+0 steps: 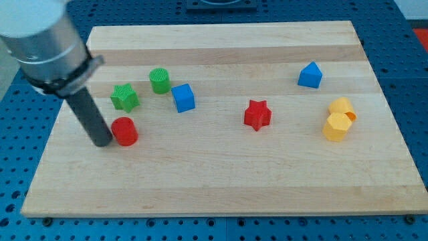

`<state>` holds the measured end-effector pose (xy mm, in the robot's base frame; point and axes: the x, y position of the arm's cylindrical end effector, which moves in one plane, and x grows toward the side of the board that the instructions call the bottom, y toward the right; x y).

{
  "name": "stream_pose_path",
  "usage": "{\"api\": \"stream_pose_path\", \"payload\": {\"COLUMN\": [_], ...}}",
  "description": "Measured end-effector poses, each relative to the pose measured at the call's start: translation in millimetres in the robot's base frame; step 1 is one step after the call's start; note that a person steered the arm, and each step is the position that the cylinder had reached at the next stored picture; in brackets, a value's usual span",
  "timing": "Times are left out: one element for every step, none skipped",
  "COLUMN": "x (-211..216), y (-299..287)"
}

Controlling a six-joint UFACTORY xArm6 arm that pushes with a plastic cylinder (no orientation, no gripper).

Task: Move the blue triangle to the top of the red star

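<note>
The blue triangle point(309, 75) sits on the wooden board at the view's upper right. The red star point(257, 114) lies at the board's middle, down and to the left of the triangle. My tip point(102, 141) rests on the board at the view's left, touching or almost touching the left side of a red cylinder point(125, 130). The tip is far to the left of both the red star and the blue triangle.
A green star point(124, 97), a green cylinder point(160, 80) and a blue cube point(182, 97) stand above and right of the tip. Two yellow blocks point(338, 119) sit close together at the right. The board's edge point(221, 214) runs along the bottom.
</note>
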<state>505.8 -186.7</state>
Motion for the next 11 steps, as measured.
{"api": "stream_pose_path", "payload": {"x": [-5, 14, 11, 4, 6, 6, 6, 6, 12, 24, 12], "y": [27, 36, 90, 88, 116, 123, 136, 171, 204, 262, 275]}}
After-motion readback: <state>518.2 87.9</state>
